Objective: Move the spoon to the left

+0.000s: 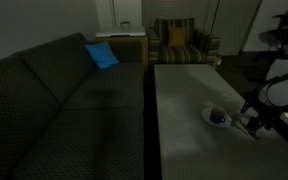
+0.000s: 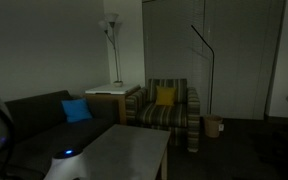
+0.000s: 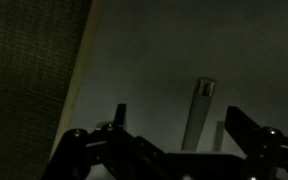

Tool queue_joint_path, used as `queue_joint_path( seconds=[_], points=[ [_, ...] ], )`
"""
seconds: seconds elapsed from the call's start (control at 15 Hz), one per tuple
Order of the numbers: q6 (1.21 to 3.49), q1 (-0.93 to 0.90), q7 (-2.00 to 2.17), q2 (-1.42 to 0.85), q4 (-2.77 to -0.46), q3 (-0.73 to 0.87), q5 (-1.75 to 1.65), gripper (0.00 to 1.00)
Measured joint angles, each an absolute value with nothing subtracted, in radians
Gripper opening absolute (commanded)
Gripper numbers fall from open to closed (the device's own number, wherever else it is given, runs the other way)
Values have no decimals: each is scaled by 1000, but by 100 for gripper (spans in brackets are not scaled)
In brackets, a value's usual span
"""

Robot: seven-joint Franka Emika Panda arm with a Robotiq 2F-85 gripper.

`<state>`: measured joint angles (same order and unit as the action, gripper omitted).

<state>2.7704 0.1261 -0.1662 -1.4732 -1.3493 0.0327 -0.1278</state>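
In the wrist view a thin, pale spoon (image 3: 197, 115) lies on the grey table (image 3: 154, 60); only its long flat handle shows, running away from the camera. My gripper (image 3: 179, 120) hangs open just above it. The handle sits between the two dark fingers (image 3: 239, 125), nearer the right one, and neither touches it. In an exterior view the gripper (image 1: 254, 124) is low over the table's right edge, beside a round white saucer with a small dark blue cup (image 1: 216, 117). The spoon can be made out there.
A dark patterned sofa (image 1: 54, 95) with a blue cushion (image 1: 102, 55) runs along the table's left side; the table's edge shows in the wrist view too (image 3: 29, 70). A striped armchair (image 2: 167, 108), a wooden side table (image 2: 117, 100) and a floor lamp (image 2: 111, 40) stand at the back.
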Motion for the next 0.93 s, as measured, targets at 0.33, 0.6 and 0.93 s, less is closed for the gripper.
queue_joint_path(
  seconds=[0.33,0.6,0.93],
  points=[
    [2752,66,-128,-1473,-1348,77,-128,94],
    [2740,35,-122,-1473,-1348,93,-129,52],
    [2734,18,-122,-1475,-1350,94,-129,16]
  ],
)
